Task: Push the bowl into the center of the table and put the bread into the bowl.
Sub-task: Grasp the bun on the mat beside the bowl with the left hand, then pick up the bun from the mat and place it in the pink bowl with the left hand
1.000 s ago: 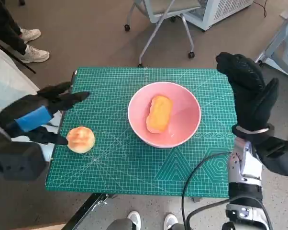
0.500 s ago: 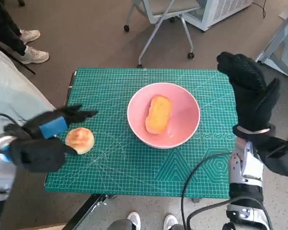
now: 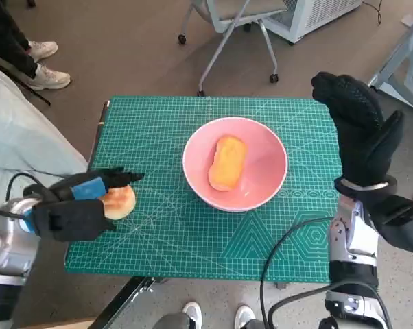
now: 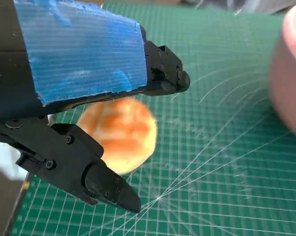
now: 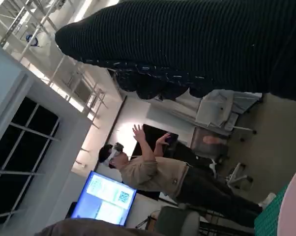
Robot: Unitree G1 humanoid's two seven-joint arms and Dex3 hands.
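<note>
A pink bowl (image 3: pixel 261 190) sits near the middle of the green cutting mat (image 3: pixel 193 233), with an oblong yellow bread (image 3: pixel 228 162) lying inside it. A round bun (image 3: pixel 121 201) lies near the mat's left edge. My left hand (image 3: pixel 79 205) hovers right over the bun, fingers apart around it without closing; the left wrist view shows the bun (image 4: pixel 119 133) between the black fingers (image 4: pixel 106 184). My right hand (image 3: pixel 361 133) is raised upright beside the mat's right edge, fingers together and thumb apart, holding nothing.
A wheeled chair (image 3: pixel 227 27) stands beyond the table's far edge. A person's shoes (image 3: pixel 42 65) show at the upper left, and feet (image 3: pixel 217 314) below the near edge. A cable (image 3: pixel 282 253) crosses the mat's near right corner. The right wrist view shows a person (image 5: pixel 153 172).
My left hand has dropped and moved in over the round bun, partly covering it. The bowl, the bread in it and my right hand have stayed put.
</note>
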